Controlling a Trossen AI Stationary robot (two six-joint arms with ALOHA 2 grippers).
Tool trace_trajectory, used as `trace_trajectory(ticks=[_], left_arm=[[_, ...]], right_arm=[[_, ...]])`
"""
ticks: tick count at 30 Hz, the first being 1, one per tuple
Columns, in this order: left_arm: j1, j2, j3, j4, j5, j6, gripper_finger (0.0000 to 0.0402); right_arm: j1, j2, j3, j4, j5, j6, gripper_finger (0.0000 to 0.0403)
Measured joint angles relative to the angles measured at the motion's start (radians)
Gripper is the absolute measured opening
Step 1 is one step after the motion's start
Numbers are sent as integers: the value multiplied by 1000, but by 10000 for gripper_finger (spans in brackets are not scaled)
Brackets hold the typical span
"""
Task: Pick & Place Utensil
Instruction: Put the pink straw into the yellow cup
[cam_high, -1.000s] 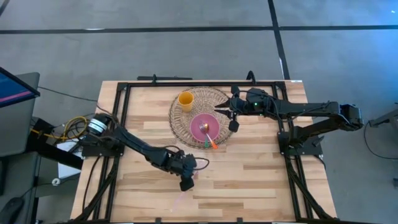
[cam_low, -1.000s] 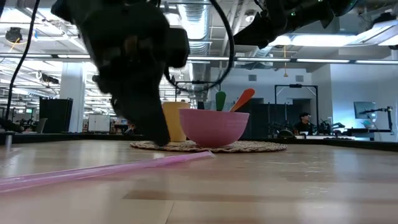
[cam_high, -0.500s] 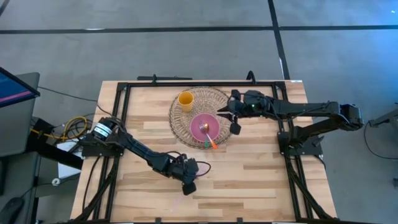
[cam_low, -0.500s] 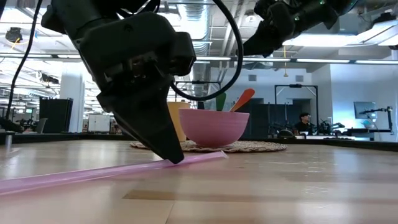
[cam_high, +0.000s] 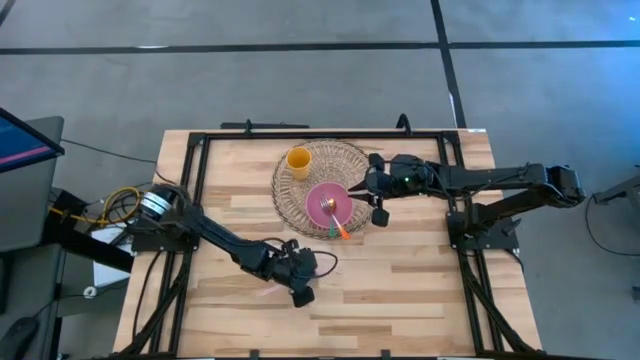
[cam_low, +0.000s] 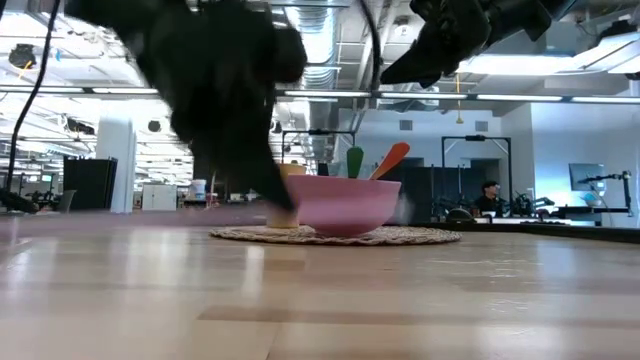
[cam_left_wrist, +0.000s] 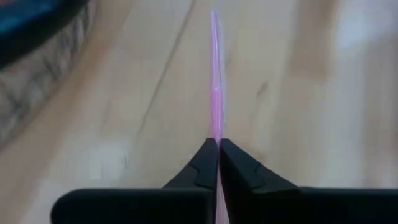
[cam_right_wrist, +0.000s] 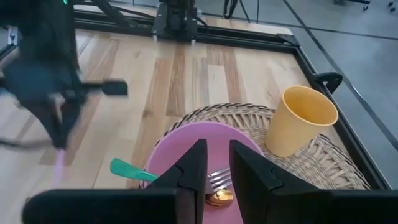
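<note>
Left gripper (cam_left_wrist: 218, 144) has its jaws pinched tight on the pink straw (cam_left_wrist: 215, 81), whose length runs straight ahead, low over the table (cam_high: 400, 290), with the pink bowl (cam_high: 328, 205) nearer the right gripper (cam_high: 376, 191), its jaws slightly parted.

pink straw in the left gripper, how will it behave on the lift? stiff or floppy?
Probably light and fairly stiff: the pink straw is long and thin, and the left gripper is shut on it at one point, yet the free length stays straight. Being round and smooth, it might slip or roll if released.
</note>
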Motion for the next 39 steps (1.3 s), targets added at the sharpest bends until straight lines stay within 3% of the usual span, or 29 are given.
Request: trace_trajectory(ticks=[9, 13, 19, 28, 30, 34, 39], left_arm=[[-13, -196, 4, -24, -86, 129, 7], [-39, -283, 3, -39, -176, 202, 7], [-60, -422, 4, -36, -423, 361, 8], [13, -559, 4, 12, -547, 595, 7], [57, -563, 4, 76, -520, 640, 7], [163, -562, 4, 188, -312, 754, 7], [325, -557, 4, 258, -162, 786, 7]], right_arm=[[-1, 0, 0, 0, 2, 30, 61], [-1, 0, 0, -1, 2, 50, 61], [-1, 0, 0, -11, 2, 62, 61], [-1, 0, 0, -11, 2, 78, 61], [-1, 0, 0, -11, 2, 78, 61], [-1, 0, 0, -7, 2, 78, 61], [-1, 0, 0, -6, 2, 77, 61]])
